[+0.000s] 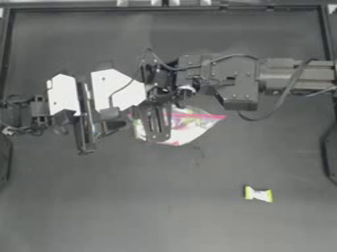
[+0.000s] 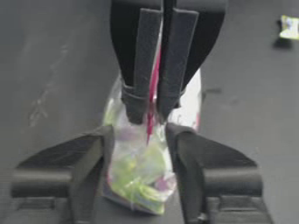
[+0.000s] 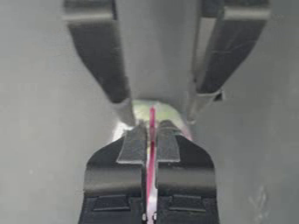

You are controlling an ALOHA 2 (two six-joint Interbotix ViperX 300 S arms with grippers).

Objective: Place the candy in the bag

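Candy (image 1: 258, 194) lies well apart on bare table (image 1: 99, 206); right gripper (image 3: 151, 131) pinches bag (image 1: 181, 125) rim (left gripper (image 2: 140, 135) spread around it).

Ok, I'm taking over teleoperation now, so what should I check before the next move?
1. Seal grip: right gripper shut on the clear plastic zip bag's pink seal strip: ok.
2. Second hold: left gripper straddles the bag, jaws apart; firm contact: cannot tell.
3. Bag mouth open: not ok, strip pinched flat.
4. Pickup: small yellow-green and white wrapped candy lies free on the dark table: ok.
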